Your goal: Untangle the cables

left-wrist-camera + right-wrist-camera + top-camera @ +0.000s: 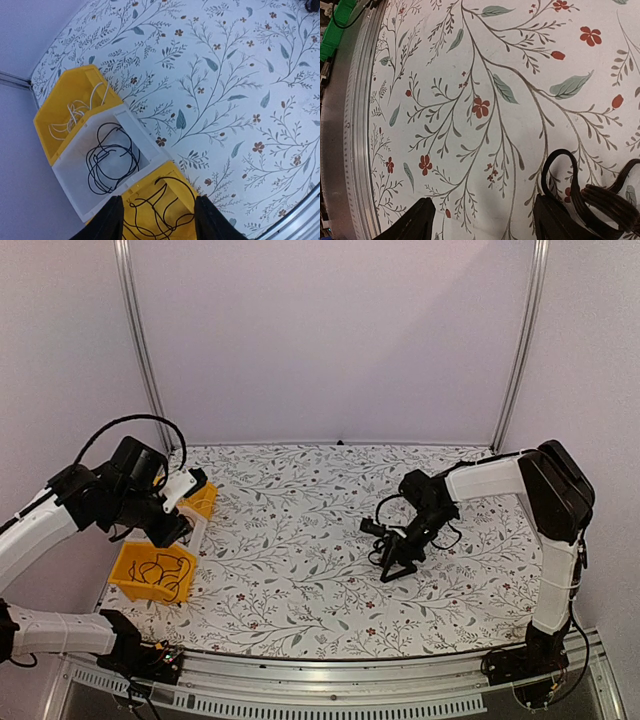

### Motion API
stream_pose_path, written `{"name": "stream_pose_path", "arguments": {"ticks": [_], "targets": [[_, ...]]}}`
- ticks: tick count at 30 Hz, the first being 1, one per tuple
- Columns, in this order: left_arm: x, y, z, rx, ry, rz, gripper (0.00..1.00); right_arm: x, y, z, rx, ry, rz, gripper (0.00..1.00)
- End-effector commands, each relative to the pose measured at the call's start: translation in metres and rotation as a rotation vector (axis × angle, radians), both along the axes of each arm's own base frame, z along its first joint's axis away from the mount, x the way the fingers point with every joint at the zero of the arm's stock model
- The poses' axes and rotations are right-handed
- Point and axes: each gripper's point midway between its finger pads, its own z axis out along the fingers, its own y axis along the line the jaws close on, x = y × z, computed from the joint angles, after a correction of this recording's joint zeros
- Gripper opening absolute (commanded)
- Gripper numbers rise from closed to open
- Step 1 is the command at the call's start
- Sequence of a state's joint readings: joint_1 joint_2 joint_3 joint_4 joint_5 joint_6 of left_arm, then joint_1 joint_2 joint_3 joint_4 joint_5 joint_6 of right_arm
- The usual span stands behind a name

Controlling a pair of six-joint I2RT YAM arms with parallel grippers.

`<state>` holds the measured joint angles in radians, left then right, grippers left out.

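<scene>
closest to the bases, the left gripper (159, 222) hangs over the near yellow bin (125, 568), its fingers spread with nothing between them. that bin has loose black wire in it. just beyond it the white bin (146, 139) holds one more black loop, and the far yellow bin (60, 95) holds pale wire. these look already sorted.

further out, about mid-table (300, 580), the right gripper (482, 222) sits low over the flowered cloth, its fingers also apart and gripping nothing. the cables (600, 200) left to untangle lie here. from the wrist camera they are not between the fingers but outside one of them, on the right of that view, just beside or touching it; i cannot tell which. the ribbed strands run sideways away from that finger, with one loop curling up next to it.

so the right arm is by far the nearer one; the left is well apart across the table. i judge the right gripper must shift sideways toward the strands to straddle them before closing.
</scene>
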<state>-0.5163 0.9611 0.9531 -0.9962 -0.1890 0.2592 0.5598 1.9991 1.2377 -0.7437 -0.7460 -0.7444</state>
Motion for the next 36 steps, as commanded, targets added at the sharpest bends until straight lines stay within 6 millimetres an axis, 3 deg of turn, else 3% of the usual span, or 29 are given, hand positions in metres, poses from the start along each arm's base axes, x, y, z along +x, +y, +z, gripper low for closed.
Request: {"name": "stream_pose_path", "arguments": {"ticks": [1, 3, 4, 5, 8, 12, 14, 16, 20, 23, 25, 36], "targets": [[0.047, -0.056, 0.053, -0.170, -0.226, 0.004, 0.48, 0.023, -0.012, 0.022, -0.014, -0.055, -0.064, 0.72], [0.064, -0.079, 0.063, -0.254, -0.261, 0.024, 0.46, 0.046, -0.021, 0.043, 0.027, -0.105, -0.130, 0.74], [0.072, -0.091, 0.067, -0.303, -0.276, 0.037, 0.46, 0.058, -0.028, 0.049, 0.039, -0.130, -0.174, 0.83], [0.078, -0.105, 0.068, -0.355, -0.277, 0.040, 0.45, 0.070, -0.035, 0.058, 0.049, -0.163, -0.219, 0.97], [0.087, -0.160, 0.067, -0.511, -0.266, -0.031, 0.46, 0.094, -0.059, 0.084, 0.069, -0.248, -0.323, 0.99], [0.087, -0.237, 0.040, -0.611, -0.200, -0.163, 0.48, 0.099, -0.073, 0.112, 0.100, -0.283, -0.357, 0.99], [0.088, -0.277, 0.006, -0.594, -0.127, -0.198, 0.49, 0.096, -0.077, 0.114, 0.081, -0.297, -0.350, 0.99], [0.084, -0.317, -0.013, -0.583, -0.075, -0.243, 0.50, 0.105, -0.088, 0.104, 0.021, -0.339, -0.395, 0.99], [0.083, -0.380, -0.043, -0.578, 0.012, -0.256, 0.51, 0.094, -0.099, 0.075, -0.054, -0.293, -0.408, 0.99], [0.081, -0.407, -0.065, -0.637, 0.119, -0.234, 0.51, 0.093, -0.108, 0.052, -0.121, -0.283, -0.413, 0.99], [0.085, -0.415, -0.075, -0.666, 0.139, -0.207, 0.52, 0.094, -0.114, 0.043, -0.151, -0.298, -0.431, 0.99], [0.083, -0.448, -0.120, -0.704, 0.295, -0.189, 0.50, 0.099, -0.119, 0.038, -0.143, -0.344, -0.495, 0.99]]}}
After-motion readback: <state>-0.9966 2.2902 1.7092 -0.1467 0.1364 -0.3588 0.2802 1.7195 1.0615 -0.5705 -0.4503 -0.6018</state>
